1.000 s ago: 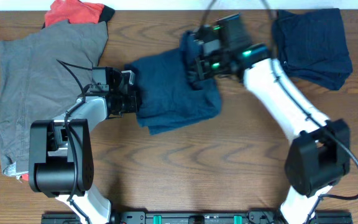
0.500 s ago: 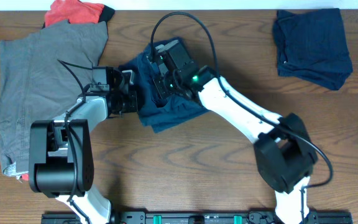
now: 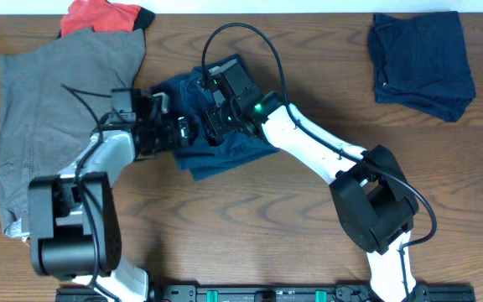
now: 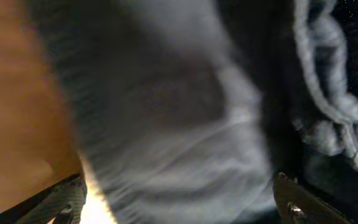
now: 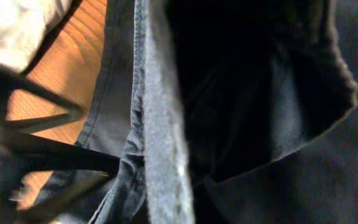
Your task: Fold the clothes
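1. Within the last second the right hand [image 3: 216, 113] has swept across the bench [image 3: 250, 226], from the right side of the navy shorts [image 3: 229, 155] to their left part, close to the left hand [image 3: 181, 132]. It has carried the upper layer of cloth over with it.
2. The navy shorts lie mid-bench and now make a tighter, doubled bundle than a second ago. On that showing, one fold is all but laid.
3. The left hand has stayed at the bundle's left edge. Its wrist view shows its fingers [image 4: 67, 198] set wide, with blurred cloth between them.
4. The right hand is clamped shut. Its wrist view shows dark cloth and a seam.
5. The grey shorts [image 3: 40, 109] and red-orange garment [image 3: 99, 15] wait at the left. A second navy garment [image 3: 422, 63] sits unmoved at the far right.
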You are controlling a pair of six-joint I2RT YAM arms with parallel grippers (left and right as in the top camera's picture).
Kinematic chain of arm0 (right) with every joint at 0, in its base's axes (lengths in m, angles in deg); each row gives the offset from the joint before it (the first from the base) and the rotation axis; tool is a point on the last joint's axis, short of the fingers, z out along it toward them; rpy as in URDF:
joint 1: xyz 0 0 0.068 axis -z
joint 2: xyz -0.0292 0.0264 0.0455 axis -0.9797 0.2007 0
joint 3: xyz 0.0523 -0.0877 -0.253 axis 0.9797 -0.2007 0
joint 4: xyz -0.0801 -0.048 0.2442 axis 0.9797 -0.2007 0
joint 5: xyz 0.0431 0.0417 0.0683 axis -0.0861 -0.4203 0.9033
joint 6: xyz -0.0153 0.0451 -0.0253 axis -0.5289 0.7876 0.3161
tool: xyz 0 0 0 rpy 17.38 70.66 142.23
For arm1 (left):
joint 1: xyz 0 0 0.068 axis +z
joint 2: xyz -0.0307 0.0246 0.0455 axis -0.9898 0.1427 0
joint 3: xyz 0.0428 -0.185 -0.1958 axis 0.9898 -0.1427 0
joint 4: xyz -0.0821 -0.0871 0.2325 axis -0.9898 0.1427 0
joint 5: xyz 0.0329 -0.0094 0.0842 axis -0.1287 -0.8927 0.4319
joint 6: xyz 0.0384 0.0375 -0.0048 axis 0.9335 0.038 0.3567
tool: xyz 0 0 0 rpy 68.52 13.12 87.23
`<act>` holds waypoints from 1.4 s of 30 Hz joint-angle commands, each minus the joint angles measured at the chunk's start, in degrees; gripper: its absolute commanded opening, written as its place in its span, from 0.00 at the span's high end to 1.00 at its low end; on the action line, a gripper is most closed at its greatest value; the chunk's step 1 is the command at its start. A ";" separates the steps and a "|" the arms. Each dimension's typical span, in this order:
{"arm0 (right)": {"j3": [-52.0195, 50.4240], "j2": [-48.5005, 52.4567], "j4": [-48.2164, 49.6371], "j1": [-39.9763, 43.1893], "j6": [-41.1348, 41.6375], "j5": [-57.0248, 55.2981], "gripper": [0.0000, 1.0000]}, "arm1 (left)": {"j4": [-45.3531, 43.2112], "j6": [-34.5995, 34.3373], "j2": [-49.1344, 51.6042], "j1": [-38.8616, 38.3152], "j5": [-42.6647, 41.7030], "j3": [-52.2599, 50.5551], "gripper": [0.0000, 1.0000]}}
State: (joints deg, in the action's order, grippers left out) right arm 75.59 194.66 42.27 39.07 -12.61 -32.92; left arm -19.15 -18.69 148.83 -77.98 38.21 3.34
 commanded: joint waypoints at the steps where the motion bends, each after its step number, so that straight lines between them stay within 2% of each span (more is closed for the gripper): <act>1: 0.39 -0.24 0.57 -0.04 0.37 0.07 0.99 | 1.55 -1.36 -4.81 0.20 1.99 -0.59 0.03; 14: 0.39 0.39 6.93 -1.09 1.55 2.67 0.99 | 8.33 -3.76 -22.32 1.49 2.21 -0.59 0.03; 16: 0.39 1.11 8.59 -1.92 2.12 3.10 0.96 | 8.70 -4.59 -24.30 2.56 2.21 -0.61 0.03; 19: 0.39 2.60 10.60 -3.63 2.08 4.50 0.60 | 9.09 -4.57 -25.77 4.42 2.21 -0.61 0.02; 20: 0.39 2.67 10.82 -4.31 2.03 4.57 0.43 | 9.18 -4.57 -25.75 5.18 2.21 -0.61 0.02; 21: 0.39 3.06 10.86 -4.83 1.79 4.55 0.32 | 9.57 -4.57 -25.64 5.88 2.21 -0.66 0.01; 23: 0.42 3.04 10.93 -5.35 0.28 4.55 0.20 | 10.40 -4.55 -25.33 6.78 2.19 -0.68 0.00; 26: 0.46 1.97 10.32 -4.63 0.11 4.81 0.13 | 11.43 -4.50 -24.81 7.28 2.21 -0.79 0.02; 30: 0.46 -1.03 6.84 -1.53 -0.02 4.98 0.13 | 11.52 -4.26 -23.80 7.26 2.21 -0.83 0.02; 33: 0.46 -2.14 3.26 1.38 -1.95 4.98 0.19 | 11.47 -4.28 -23.30 7.26 2.21 -0.83 0.02; 38: 0.37 -1.64 -6.08 4.57 -7.52 5.46 0.46 | 11.50 -2.99 -22.34 7.26 2.23 -0.94 0.02; 41: 0.35 -1.14 -9.90 4.87 -10.36 5.16 0.66 | 11.52 -2.99 -21.49 7.26 2.25 -1.07 0.02; 42: 0.22 -0.83 -10.43 4.90 -10.82 4.94 0.77 | 11.52 -2.99 -21.07 7.26 2.21 -1.07 0.02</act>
State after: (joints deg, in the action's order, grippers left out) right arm 75.61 194.31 32.72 44.75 -19.59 -28.22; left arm -7.85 -22.47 126.54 -70.97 40.14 2.83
